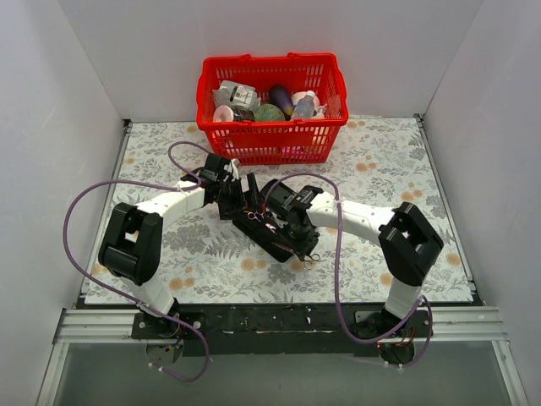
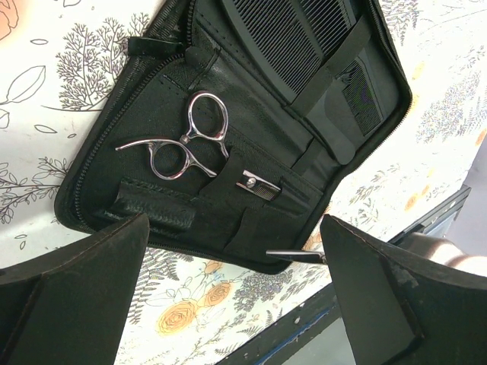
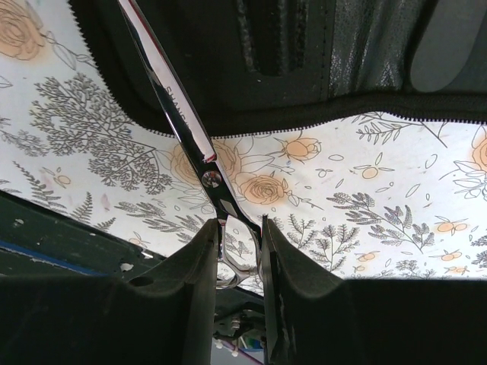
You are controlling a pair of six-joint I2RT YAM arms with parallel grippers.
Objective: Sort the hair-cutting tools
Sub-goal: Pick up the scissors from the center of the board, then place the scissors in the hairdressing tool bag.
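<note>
A flat black case (image 2: 228, 213) lies open on the flowered table. One pair of silver scissors (image 2: 190, 141) sits tucked in a case pocket, rings showing. A black comb (image 2: 304, 38) is strapped in the case's other half. My left gripper (image 2: 236, 304) is open and empty, hovering over the case's near edge (image 1: 248, 196). My right gripper (image 3: 240, 251) is shut on the handles of a second pair of silver scissors (image 3: 183, 122). Its blades point toward the case edge, and the blade tip shows in the left wrist view (image 2: 297, 256). In the top view the right gripper (image 1: 297, 241) is at the case's (image 1: 272, 241) near end.
A red plastic basket (image 1: 270, 128) with bottles and packets stands at the back centre. White walls close in the left, right and back sides. The black mounting rail (image 1: 270, 320) runs along the table's near edge. Purple cables loop over both arms.
</note>
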